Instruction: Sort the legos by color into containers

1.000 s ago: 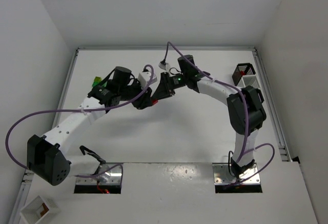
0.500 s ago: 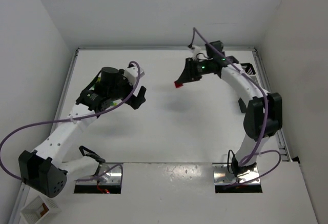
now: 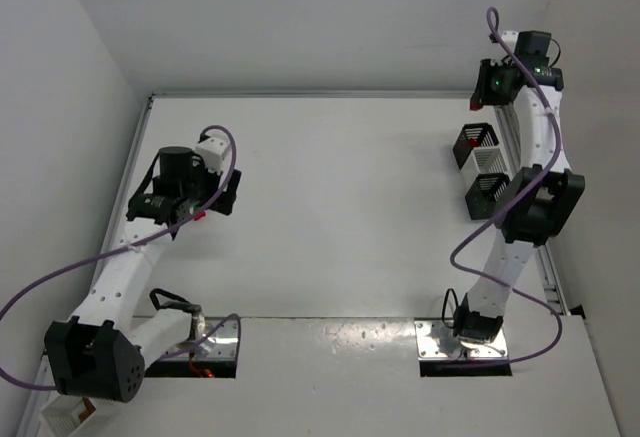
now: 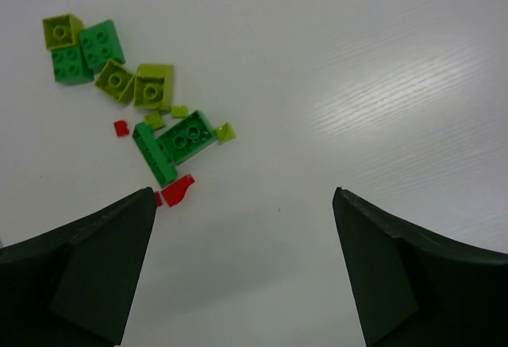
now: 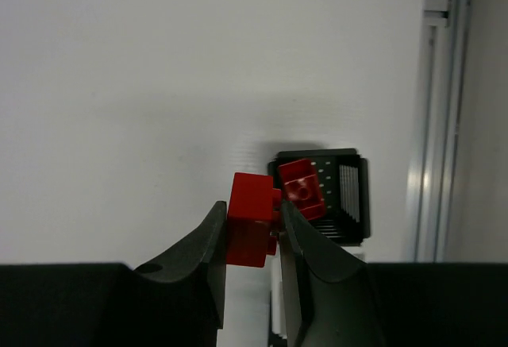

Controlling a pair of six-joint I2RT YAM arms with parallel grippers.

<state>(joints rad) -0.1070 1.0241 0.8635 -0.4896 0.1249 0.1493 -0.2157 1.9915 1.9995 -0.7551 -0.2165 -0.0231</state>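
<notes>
The loose legos lie in a heap at the upper left of the left wrist view: bright green bricks, lime ones and small red pieces. My left gripper hangs above the table to the right of the heap, jaws wide open and empty; it is at the left in the top view. My right gripper is shut on a red brick, high above a black slatted container that holds another red brick. That container stands at the far right.
A second black container stands nearer along the right edge, with a white one between the two. A metal rail runs along the table's right side. A white box sits off the table at the bottom left.
The two grippers met over the table's middle a second ago. The left has since opened and drawn back left. The right has swung to the far right corner with the red brick.
</notes>
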